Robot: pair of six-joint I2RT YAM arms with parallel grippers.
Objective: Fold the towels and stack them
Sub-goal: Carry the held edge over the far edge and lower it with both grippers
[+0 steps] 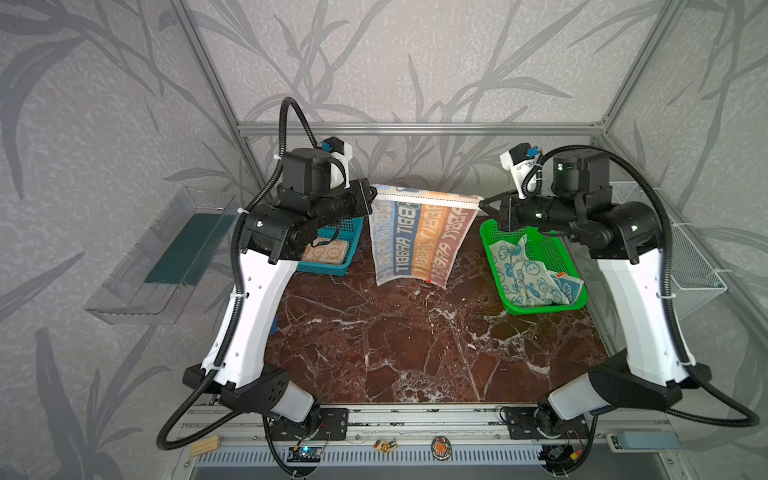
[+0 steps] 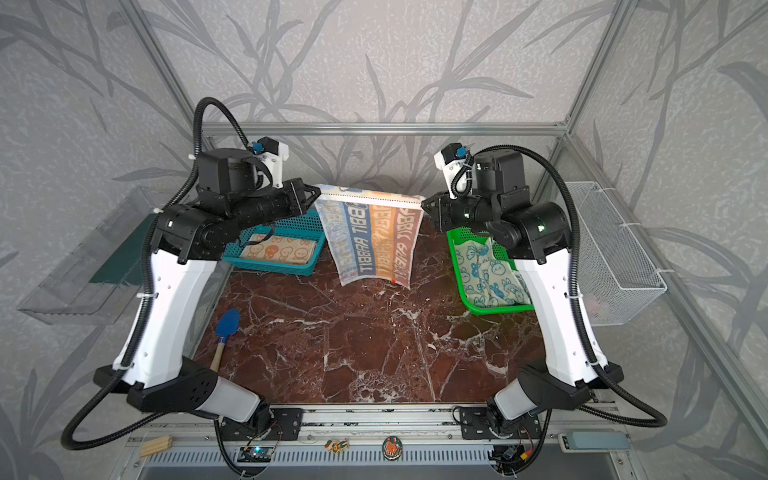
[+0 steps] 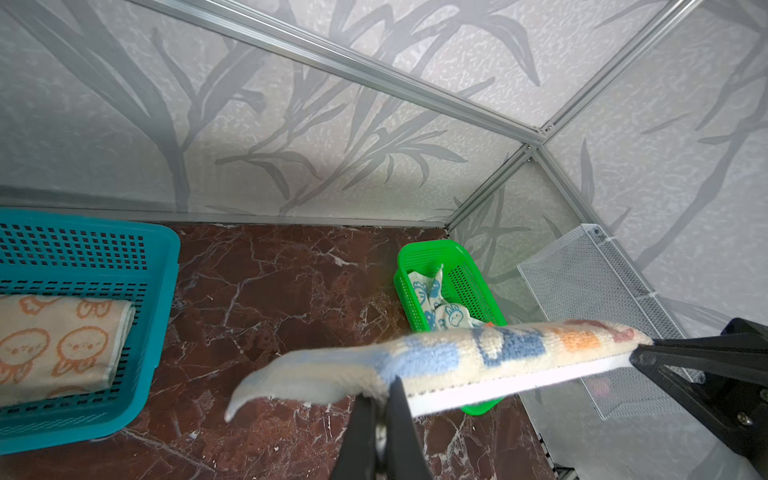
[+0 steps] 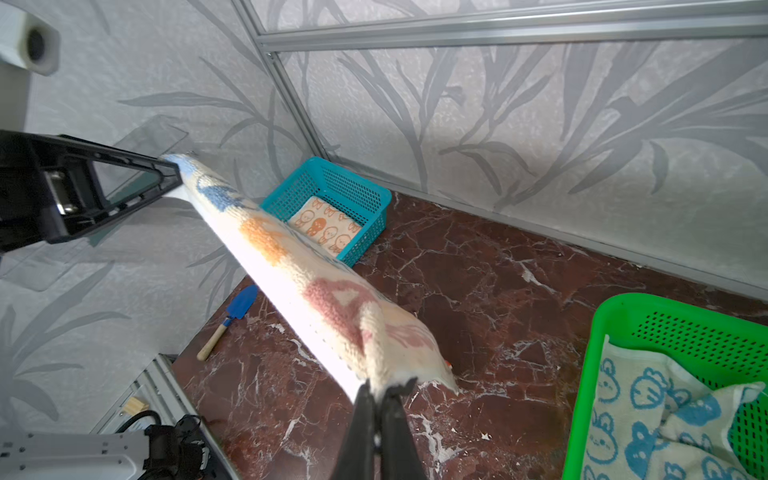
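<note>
Right: green perforated plastic basket (image 1: pixel 540 309), crumpled cream blue-bunny terry towel (image 1: pixel 528 274) inside. Centre: striped "RABBIT" terry towel (image 1: pixel 419 237) hanging, top corners clamped in closed left tool (image 1: pixel 374 195) and right tool (image 1: pixel 482 204). Far left: teal basket (image 1: pixel 332 269), folded orange-bunny towel (image 1: pixel 326 251) inside.

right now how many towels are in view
3. Striped towel hangs between the left gripper and right gripper; orange-bunny towel folded in the blue basket; blue-bunny towel crumpled in the green basket.

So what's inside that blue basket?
The blue basket holds a folded cream towel with orange bunnies. Whatever might lie beneath that towel is covered, so I can't tell.
</note>
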